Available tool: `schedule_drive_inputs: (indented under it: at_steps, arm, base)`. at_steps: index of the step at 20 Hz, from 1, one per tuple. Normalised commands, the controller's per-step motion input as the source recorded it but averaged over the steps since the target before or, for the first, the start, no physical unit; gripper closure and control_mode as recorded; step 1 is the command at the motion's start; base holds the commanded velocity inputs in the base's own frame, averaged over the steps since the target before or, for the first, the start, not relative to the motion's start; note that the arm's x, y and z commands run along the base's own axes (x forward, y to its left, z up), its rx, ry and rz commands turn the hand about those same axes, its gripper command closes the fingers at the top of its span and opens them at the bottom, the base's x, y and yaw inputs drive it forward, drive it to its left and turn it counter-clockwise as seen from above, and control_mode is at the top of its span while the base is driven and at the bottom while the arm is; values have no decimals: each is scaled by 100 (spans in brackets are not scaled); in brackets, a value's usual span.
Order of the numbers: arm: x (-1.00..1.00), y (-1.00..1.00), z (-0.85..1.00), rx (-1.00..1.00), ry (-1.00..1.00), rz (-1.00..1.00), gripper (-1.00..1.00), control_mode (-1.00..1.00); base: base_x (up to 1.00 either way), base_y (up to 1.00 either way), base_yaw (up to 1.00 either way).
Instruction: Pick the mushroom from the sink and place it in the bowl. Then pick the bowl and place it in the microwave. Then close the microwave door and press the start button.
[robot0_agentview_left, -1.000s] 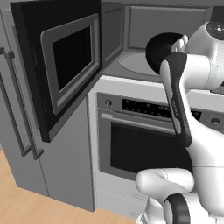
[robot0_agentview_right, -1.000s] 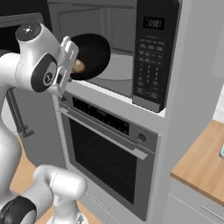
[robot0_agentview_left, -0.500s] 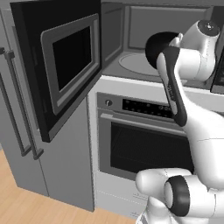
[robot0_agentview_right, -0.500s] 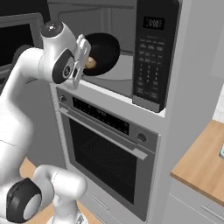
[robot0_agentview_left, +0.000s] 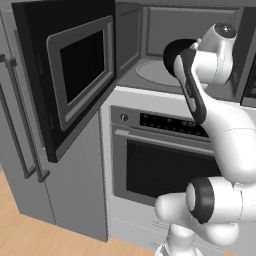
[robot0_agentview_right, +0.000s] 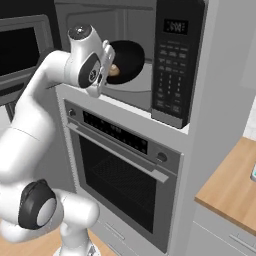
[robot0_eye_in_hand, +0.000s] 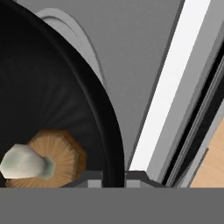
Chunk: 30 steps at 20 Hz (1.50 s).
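Already the gripper (robot0_eye_in_hand: 114, 177) pinches the rim of the bowl (robot0_eye_in_hand: 48, 100) with its jaws narrowed on it, the bowl tipped steeply at the mouth of the microwave (robot0_agentview_right: 165, 60). Inside the bowl the mushroom (robot0_eye_in_hand: 41, 161) lies low against the wall, tan gilled cap and pale stem showing. The tilt is the risk: it could roll out over the rim before the bowl levels. Beyond the bowl waits the round turntable (robot0_agentview_left: 157, 72); the rim could clip the microwave's frame going in. To the bowl's left the microwave door (robot0_agentview_left: 65, 75) stands wide open.
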Motion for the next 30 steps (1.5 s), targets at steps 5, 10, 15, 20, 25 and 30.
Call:
schedule_drive_inputs:
  at_steps: [5,10,15,20,25,30]
  arm:
    - [41,0,-32,0,0,0,100,-100]
    - [37,-4,-26,0,2,0,100,-100]
    - [29,-7,-17,0,3,0,100,-100]
    - [40,-3,-9,0,5,0,100,-100]
    - [48,-2,-15,0,2,0,100,-100]
    - [22,0,-11,0,-1,0,-100,-100]
  base:
    - [0,0,0]
    - [0,0,0]
    - [0,0,0]
    - [0,0,0]
    - [0,0,0]
    - [0,0,0]
